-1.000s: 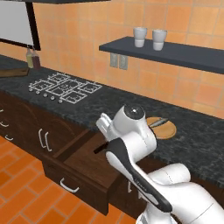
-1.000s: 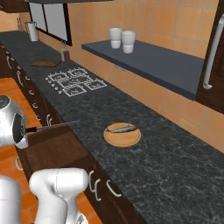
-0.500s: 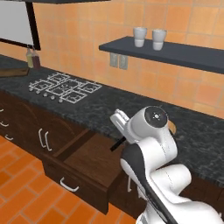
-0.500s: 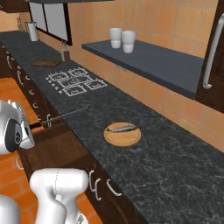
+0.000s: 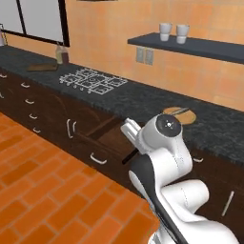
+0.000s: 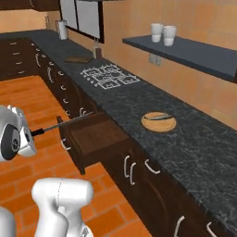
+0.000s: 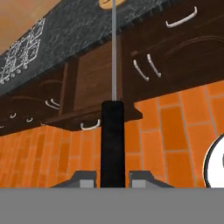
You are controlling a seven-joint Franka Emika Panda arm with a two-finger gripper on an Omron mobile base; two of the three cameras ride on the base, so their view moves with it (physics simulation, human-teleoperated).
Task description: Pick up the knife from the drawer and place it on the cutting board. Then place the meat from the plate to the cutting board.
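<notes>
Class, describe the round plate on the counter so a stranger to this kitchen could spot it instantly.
Find the long dark speckled counter under the wall shelf holding two white cups. Right of the stove grates, past the open drawer, sits the plate: round, light tan wood, carrying a small silver fish. The cutting board far left is flat, dark, rectangular.

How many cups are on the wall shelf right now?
2. Both white cups stand side by side at the left end of the dark wall shelf: one cup on the left, the other cup just right of it. None appears hidden behind them.
</notes>
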